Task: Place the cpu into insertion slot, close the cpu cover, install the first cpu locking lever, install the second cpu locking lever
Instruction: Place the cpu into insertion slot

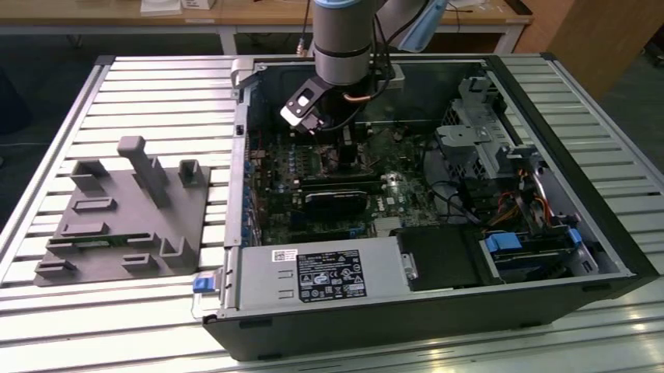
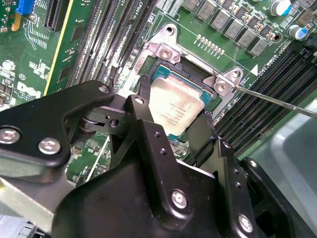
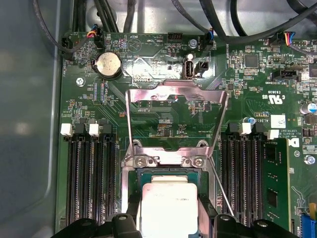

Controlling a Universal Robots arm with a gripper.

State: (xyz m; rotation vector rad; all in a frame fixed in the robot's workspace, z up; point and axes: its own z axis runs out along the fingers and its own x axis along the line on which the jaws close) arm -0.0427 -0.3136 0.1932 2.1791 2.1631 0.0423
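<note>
Exterior view, 9 o'clock: grey moulded plastic fixture block (image 1: 124, 217) on slatted metal table (image 1: 62, 326). Centre: open black computer case (image 1: 539, 85), black printed label (image 1: 330, 276) at 6 o'clock, print not legible. Both wrist views: black robot gripper (image 2: 173, 117) (image 3: 168, 213), fingers (image 2: 141, 106) pinching small silvery square cpu (image 3: 168, 203), faint print on top, over silver-rimmed square insertion slot (image 2: 197, 78). Thin silvery windowed cpu cover (image 3: 173, 91) raised open. Thin wire lever (image 2: 277, 101) angled away from slot.
</note>
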